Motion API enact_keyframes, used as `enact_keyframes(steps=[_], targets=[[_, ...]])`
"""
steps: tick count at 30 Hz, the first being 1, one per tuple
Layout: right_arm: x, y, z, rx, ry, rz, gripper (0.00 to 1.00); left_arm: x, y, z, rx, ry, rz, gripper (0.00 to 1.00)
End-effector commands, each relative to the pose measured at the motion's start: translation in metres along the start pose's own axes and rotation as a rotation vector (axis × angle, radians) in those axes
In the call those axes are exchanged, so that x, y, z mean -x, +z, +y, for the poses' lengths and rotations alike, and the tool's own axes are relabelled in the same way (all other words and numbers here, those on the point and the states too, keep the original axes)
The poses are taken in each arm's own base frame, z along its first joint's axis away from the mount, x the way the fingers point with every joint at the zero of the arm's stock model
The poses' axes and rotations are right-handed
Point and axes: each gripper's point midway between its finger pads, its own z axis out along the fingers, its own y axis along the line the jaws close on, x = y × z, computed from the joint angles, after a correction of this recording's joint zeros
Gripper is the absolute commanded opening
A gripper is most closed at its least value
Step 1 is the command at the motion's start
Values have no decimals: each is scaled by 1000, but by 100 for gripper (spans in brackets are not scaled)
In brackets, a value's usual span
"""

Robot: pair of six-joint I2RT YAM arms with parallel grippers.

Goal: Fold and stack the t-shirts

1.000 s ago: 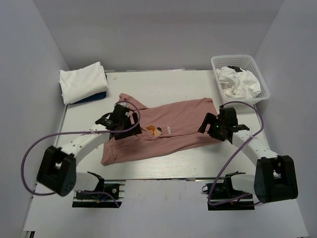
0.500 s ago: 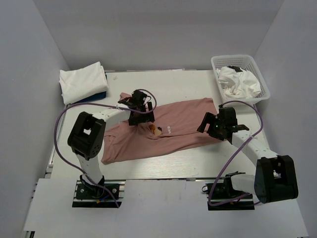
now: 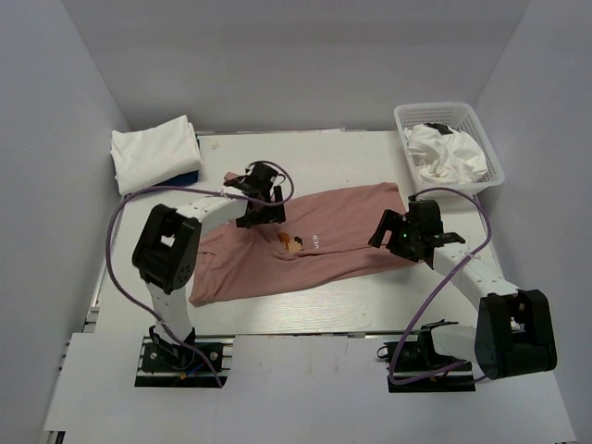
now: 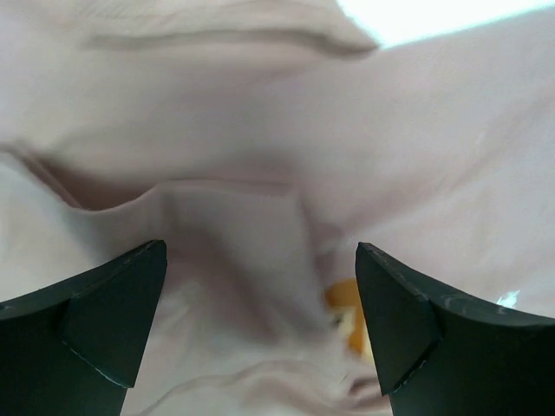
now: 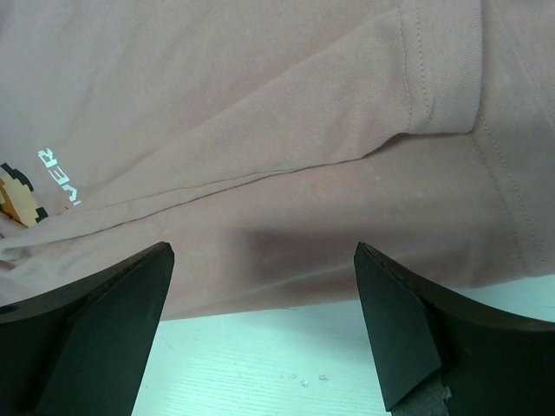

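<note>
top external shows left end effector [image 3: 263, 212] and right end effector [image 3: 387, 237] spread wide above the pink t-shirt [image 3: 333, 227] on the worktop [image 3: 324, 159]

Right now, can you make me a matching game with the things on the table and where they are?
Things:
1. pink t-shirt
2. folded white t-shirt
3. basket
4. right gripper

Places:
A. far right corner
B. open, just above the pink t-shirt, on the right side
C. spread out in the middle
D. far left corner

Pairs: 1-C, 2-D, 3-A, 4-B
</note>
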Motion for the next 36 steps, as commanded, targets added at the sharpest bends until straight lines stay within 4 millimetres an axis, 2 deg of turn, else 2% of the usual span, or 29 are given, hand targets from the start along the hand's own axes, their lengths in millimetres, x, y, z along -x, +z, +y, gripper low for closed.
enact_keyframes(steps=[1, 2, 3, 4, 5, 6, 7, 11, 12, 17, 18, 21, 22, 23, 25, 27, 28, 29, 30, 31, 32, 33, 34, 35, 36], targets=[[7, -1, 4, 13, -41, -42, 90, 3, -49, 23, 33, -35, -99, 100], [4, 1, 2, 5, -44, -41, 90, -2, -56, 28, 37, -78, -107, 100], [8, 2, 3, 10, -47, -60, 90, 4, -76, 31, 12, -119, -165, 100], [6, 4, 2, 3, -47, -60, 90, -18, -72, 47, 34, -136, -140, 100], [0, 9, -3, -17, -36, -40, 90, -20, -75, 50, 13, -181, -160, 100], [0, 10, -3, -26, -36, -39, 90, -42, -76, 58, -8, -188, -142, 100], [-4, 11, -6, -38, -29, -25, 90, -49, -75, 61, -12, -189, -147, 100], [-16, 19, -13, -68, -11, 23, 90, -91, -56, 71, 6, -238, -45, 100], [-20, 20, -13, -72, -15, 39, 90, -105, -53, 81, 68, -263, 0, 100], [-32, 18, -18, -86, -14, 66, 90, -135, -43, 105, 205, -303, 86, 100], [-35, 16, -28, -132, -7, 59, 90, -150, -44, 113, 240, -319, 122, 100], [-46, 10, -36, -166, -3, 79, 90, -182, -52, 131, 315, -369, 187, 100], [-48, 8, -37, -164, -4, 79, 90, -185, -58, 134, 320, -388, 186, 100], [-51, 5, -37, -165, 4, 85, 90, -198, -62, 138, 331, -401, 215, 100], [-55, 0, -35, -148, 5, 86, 90, -204, -73, 142, 342, -433, 229, 100], [-61, -5, -31, -137, -41, 100, 90, -192, -91, 130, 281, -487, 194, 100], [-52, -11, -22, -105, -59, 61, 90, -189, -100, 130, 283, -518, 188, 100], [-52, -14, -15, -88, -101, 55, 90, -163, -110, 119, 218, -540, 108, 100], [-44, -17, -11, -81, -123, 34, 90, -149, -117, 116, 188, -534, 66, 100], [-29, -24, 0, -63, -137, -19, 90, -122, -126, 109, 145, -523, -17, 100], [-22, -27, 0, -79, -143, -45, 90, -107, -132, 106, 122, -516, -62, 100], [-6, -32, 10, -61, -147, -96, 90, -94, -137, 108, 122, -521, -99, 100], [6, -35, 17, -50, -145, -130, 90, -68, -148, 107, 127, -516, -175, 100], [28, -40, 25, -49, -119, -203, 90, -53, -151, 107, 138, -499, -219, 100], [32, -38, 27, -48, -91, -211, 90, -40, -153, 107, 153, -493, -256, 100]])
